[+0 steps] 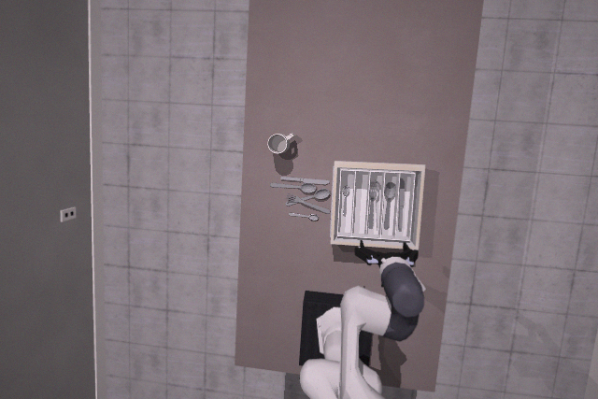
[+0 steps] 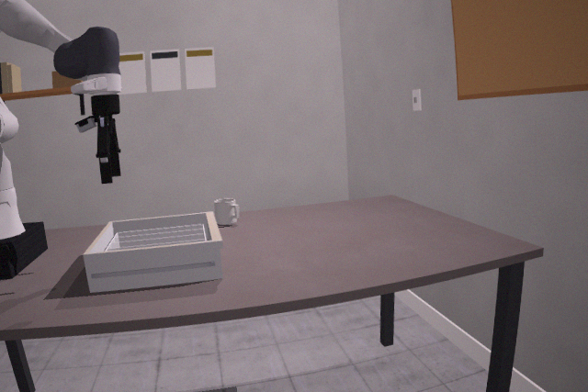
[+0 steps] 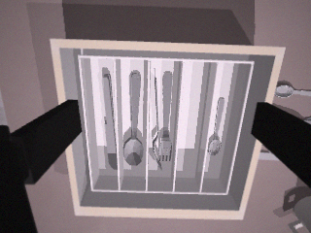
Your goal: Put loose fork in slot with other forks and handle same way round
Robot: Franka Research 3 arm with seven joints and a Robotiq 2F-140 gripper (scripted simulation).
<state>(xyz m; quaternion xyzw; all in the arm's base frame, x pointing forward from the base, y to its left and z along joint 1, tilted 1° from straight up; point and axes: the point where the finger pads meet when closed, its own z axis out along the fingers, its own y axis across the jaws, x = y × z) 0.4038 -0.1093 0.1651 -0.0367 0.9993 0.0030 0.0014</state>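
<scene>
My tool (image 1: 386,253) hangs high above the bench (image 1: 362,71), fingers spread to their widest with nothing between them. In the wrist view my two dark fingers frame the cutlery tray (image 3: 165,47) from either side, so the tray sits directly below me, a long way down. From the exterior view my tool (image 2: 107,173) points straight down over the near end of the tray (image 2: 152,262), well above its rim.

Looking down through my fingers I see the tray's five long slots. In the middle one a fork (image 3: 164,141) lies along the slot, with a second piece close against it that I cannot make out clearly. The slot beside it holds a large spoon (image 3: 132,146), the next one out a knife-like piece (image 3: 108,112), and a small spoon (image 3: 214,141) lies on the other side beyond a slot that I cannot see into well.

The loose fork (image 1: 306,202) is not under me. It lies flat on the bench off to one side of the tray, well apart from my tool, among other loose cutlery: a knife (image 1: 304,179), two larger spoons (image 1: 294,187) and a small spoon (image 1: 304,215). A mug (image 1: 278,143) stands farther out, beyond that group.
</scene>
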